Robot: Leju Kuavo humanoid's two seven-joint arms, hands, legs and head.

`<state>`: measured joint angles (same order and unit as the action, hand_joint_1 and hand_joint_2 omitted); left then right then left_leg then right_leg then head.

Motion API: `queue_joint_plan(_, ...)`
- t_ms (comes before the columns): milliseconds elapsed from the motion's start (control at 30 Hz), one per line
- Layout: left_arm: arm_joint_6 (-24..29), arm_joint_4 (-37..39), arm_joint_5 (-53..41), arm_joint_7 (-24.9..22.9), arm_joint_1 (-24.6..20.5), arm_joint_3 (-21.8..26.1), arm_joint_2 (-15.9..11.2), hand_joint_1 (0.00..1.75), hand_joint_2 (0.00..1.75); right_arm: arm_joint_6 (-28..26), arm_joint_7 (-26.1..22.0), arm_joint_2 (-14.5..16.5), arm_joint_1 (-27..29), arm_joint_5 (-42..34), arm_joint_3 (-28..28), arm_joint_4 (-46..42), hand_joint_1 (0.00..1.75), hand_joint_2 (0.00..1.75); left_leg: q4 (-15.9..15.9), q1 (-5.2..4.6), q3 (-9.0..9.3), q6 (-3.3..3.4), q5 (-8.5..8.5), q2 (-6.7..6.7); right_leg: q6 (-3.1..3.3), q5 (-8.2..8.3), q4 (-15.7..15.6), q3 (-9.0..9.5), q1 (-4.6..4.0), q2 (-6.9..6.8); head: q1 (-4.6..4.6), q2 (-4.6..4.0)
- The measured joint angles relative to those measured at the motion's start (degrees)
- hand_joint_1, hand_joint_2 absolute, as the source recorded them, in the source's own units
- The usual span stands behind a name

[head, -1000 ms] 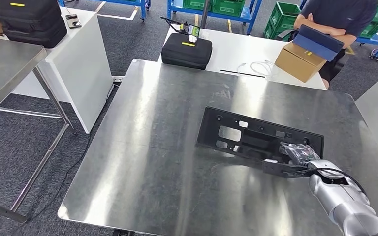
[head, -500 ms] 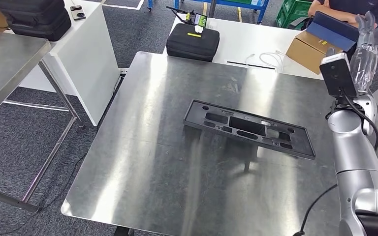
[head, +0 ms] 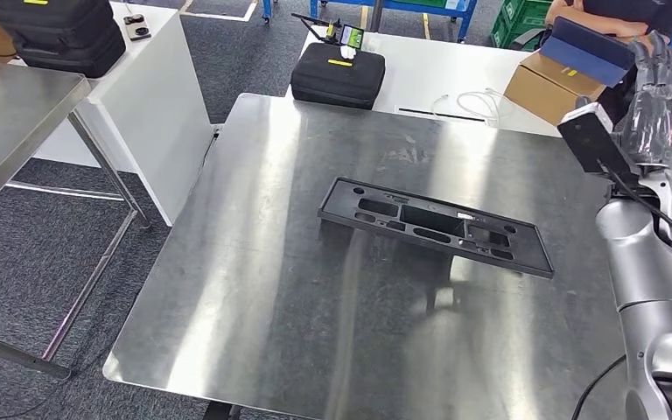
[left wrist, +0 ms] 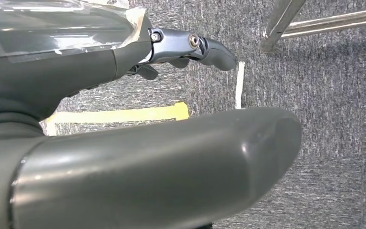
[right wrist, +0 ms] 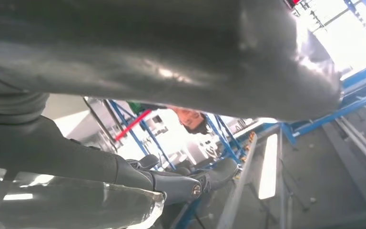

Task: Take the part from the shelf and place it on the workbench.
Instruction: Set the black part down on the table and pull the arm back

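1. One black part (head: pixel 435 227), a long flat plastic frame with several cut-outs, lies flat on the steel tabletop (head: pixel 254 289), right of its middle and angled so that its right end sits nearer the robot.
2. Nothing touches the part; it rests on the metal by itself, and a faint reflection shows just beside its near edge.
3. The right hand (head: pixel 654 101) is raised well above the tabletop at the far right, well apart from the part, its fingers (head: pixel 656 52) pointing upward and spread, holding nothing.
4. The right wrist camera, a dark box, sits just below that hand on the silver right arm (head: pixel 643 262), with a black cable running along it.
5. In the right wrist view the same hand (right wrist: pixel 181 183) shows dark fingers stretched out with nothing between them and the thumb.
6. In the left wrist view the left hand (left wrist: pixel 138 119) hangs over grey carpet (left wrist: pixel 333 119); its fingers (left wrist: pixel 209 50) lie apart from the thick thumb and grip nothing.
7. A strip of yellow tape (left wrist: pixel 119 114) and a steel table leg (left wrist: pixel 281 21) lie on that carpet.
8. Beyond the tabletop stands a white table (head: pixel 429 61) carrying a black case (head: pixel 337 74), a white cable and a cardboard box (head: pixel 547 87).
9. A person (head: pixel 617 9) sits behind the box.
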<state>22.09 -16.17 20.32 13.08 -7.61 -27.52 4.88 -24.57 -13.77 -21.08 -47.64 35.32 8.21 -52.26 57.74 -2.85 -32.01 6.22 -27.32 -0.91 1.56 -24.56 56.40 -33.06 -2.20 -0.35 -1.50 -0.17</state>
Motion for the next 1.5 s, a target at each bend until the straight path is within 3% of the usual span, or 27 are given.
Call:
queue_joint_plan(33, 0.1, 0.0, 0.2, 0.1, 0.0, 0.0, 0.0, 0.0, 0.0, -0.4, -0.6, -0.1, 0.3, -1.3, -0.2, 0.3, 0.0, 0.0, 0.0, -0.02, -0.02, 0.01, 0.0, 0.0, -0.41, 0.01, 0.0, 0.0, 0.04, 0.0, 0.01, 0.01)
queue_joint_plan(133, 0.2, 0.3, 0.6, 0.5, 0.2, 0.0, -0.1, 0.0, 0.0, -1.3, -1.9, -0.2, 1.8, -4.0, -1.2, 0.4, 0.0, 0.0, 0.0, -0.03, -0.04, 0.01, 0.0, 0.02, -0.7, 0.01, 0.0, -0.03, 0.07, 0.0, 0.02, 0.0)
queue_joint_plan(267, 0.2, 0.4, 0.8, 0.7, 0.4, 0.0, -0.3, 0.0, 0.0, -1.4, -2.3, -1.0, 3.7, -4.6, -2.0, 0.4, 0.0, 0.0, 0.0, -0.03, -0.09, 0.0, 0.0, 0.06, -1.65, -0.05, -0.1, -0.06, 0.12, 0.0, 0.02, 0.0)
queue_joint_plan(733, -0.1, 0.9, 1.4, 0.3, 0.6, 0.1, -0.7, 0.0, 0.0, -1.8, -4.5, -2.0, 8.0, -6.9, -3.0, 0.6, 0.0, 0.0, 0.1, -0.03, -0.26, -0.09, 0.11, 0.07, -2.06, 0.15, -0.1, -0.25, 0.14, 0.0, 0.04, 0.0)
queue_joint_plan(833, -0.1, 0.9, 1.4, 0.1, 0.6, 0.1, -0.7, 0.0, 0.0, -2.0, -4.7, -2.2, 8.7, -7.6, -3.2, 0.6, 0.0, 0.0, -0.3, 0.24, -0.21, 0.15, 0.74, 0.11, -2.49, 0.01, 0.2, -0.56, 0.09, 0.06, 0.06, 0.0)
queue_joint_plan(900, -0.2, 0.9, 1.5, 0.0, 0.6, 0.1, -0.7, 0.0, 0.0, -2.1, -4.8, -2.6, 9.0, -8.1, -3.2, 0.6, 0.0, 0.0, -0.8, 0.59, -0.34, 0.44, 1.39, 0.16, -2.67, -2.04, 3.2, -2.0, 0.28, 0.2, -0.06, 0.01)
queue_joint_plan(967, -0.2, 0.9, 1.6, -0.1, 0.6, 0.1, -0.7, 0.0, 0.0, -2.2, -4.8, -2.8, 9.4, -8.4, -3.3, 0.6, 0.0, 0.0, -0.8, 0.64, -0.8, 0.55, 1.72, 0.16, -2.64, -5.71, 10.5, -4.96, 0.97, 0.3, -0.2, 0.01)
queue_joint_plan(1033, -0.3, 1.0, 1.7, -0.1, 0.6, 0.1, -0.7, 0.0, 0.0, -2.2, -4.8, -2.9, 10.1, -8.5, -3.3, 0.6, 0.0, 0.0, -0.8, 0.68, -1.28, 0.39, 1.98, 0.15, -3.24, -7.94, 16.8, -7.21, 1.8, 0.3, -0.19, 0.0)
queue_joint_plan(1067, -0.3, 1.0, 1.7, -0.1, 0.7, 0.1, -0.7, 0.0, 0.0, -2.3, -4.8, -2.9, 10.3, -8.5, -3.3, 0.6, 0.0, 0.0, -0.7, 0.72, -1.46, 0.26, 2.1, 0.15, -3.87, -7.74, 16.9, -6.9, 2.2, 0.29, -0.19, 0.0)
queue_joint_plan(1100, -0.3, 1.0, 1.7, -0.1, 0.7, 0.1, -0.7, 0.0, 0.0, -2.3, -4.8, -2.9, 10.5, -8.5, -3.3, 0.6, 0.0, 0.0, -0.7, 0.8, -1.59, 0.12, 2.19, 0.14, -4.66, -6.7, 14.7, -5.4, 2.58, 0.28, -0.18, -0.01)
queue_joint_plan(1167, -0.3, 1.0, 1.8, -0.1, 0.7, 0.1, -0.7, 0.0, 0.0, -2.4, -4.8, -2.9, 10.5, -8.6, -3.3, 0.6, 0.0, 0.0, -0.4, 0.93, -1.85, -0.3, 2.27, 0.1, -6.05, -4.06, 6.1, -0.27, 3.12, 0.32, -0.22, 0.0)
queue_joint_plan(1200, -0.3, 1.0, 1.8, -0.1, 0.6, 0.1, -0.7, 0.0, 0.0, -2.5, -4.8, -2.9, 10.5, -8.6, -3.3, 0.6, 0.0, 0.0, -0.3, 0.93, -2.04, -0.61, 2.34, 0.05, -6.26, -3.16, 2.8, 1.62, 3.14, 0.5, -0.2, 0.0)
queue_joint_plan(1267, -0.3, 1.0, 1.8, -0.1, 0.6, 0.1, -0.7, 0.0, 0.0, -2.6, -4.8, -2.9, 10.7, -8.7, -3.4, 0.6, 0.0, 0.0, 0.1, 0.81, -2.53, -1.26, 2.59, -0.11, -6.01, -2.78, 0.3, 2.87, 2.98, 0.84, -0.19, 0.01)
queue_joint_plan(1333, -0.3, 1.0, 1.8, -0.1, 0.6, 0.1, -0.8, 0.0, 0.0, -2.7, -4.8, -2.9, 10.8, -8.8, -3.4, 0.6, 0.0, 0.0, 0.5, 0.77, -3.07, -1.81, 2.69, -0.27, -5.36, -2.4, 0.4, 2.26, 3.21, 0.84, -0.06, 0.0)
queue_joint_plan(1367, -0.3, 1.0, 1.8, -0.1, 0.7, 0.1, -0.8, 0.0, 0.0, -2.7, -4.8, -2.8, 10.8, -8.8, -3.4, 0.6, 0.0, 0.0, 1.2, 0.81, -3.51, -2.21, 1.96, -0.25, -4.93, -2.14, 0.4, 1.97, 3.4, 0.74, 0.11, -0.01)
queue_joint_plan(1433, -0.3, 1.0, 1.8, -0.1, 0.7, 0.1, -0.9, 0.0, 0.0, -2.7, -4.8, -2.8, 10.8, -8.9, -3.4, 0.5, 0.0, 0.0, 5.5, 1.17, -5.31, -3.15, -1.65, -0.06, -3.96, -1.55, 0.3, 1.35, 3.65, 0.53, 0.41, 0.0)
queue_joint_plan(1500, -0.3, 1.0, 1.8, -0.1, 0.6, 0.1, -0.9, 0.0, 0.0, -2.7, -4.8, -2.8, 10.8, -8.9, -3.4, 0.5, 0.0, 0.0, 10.1, 1.53, -7.01, -3.75, -4.89, 0.1, -3.46, -1.23, 0.3, 0.89, 3.56, 0.42, 0.59, 0.0)
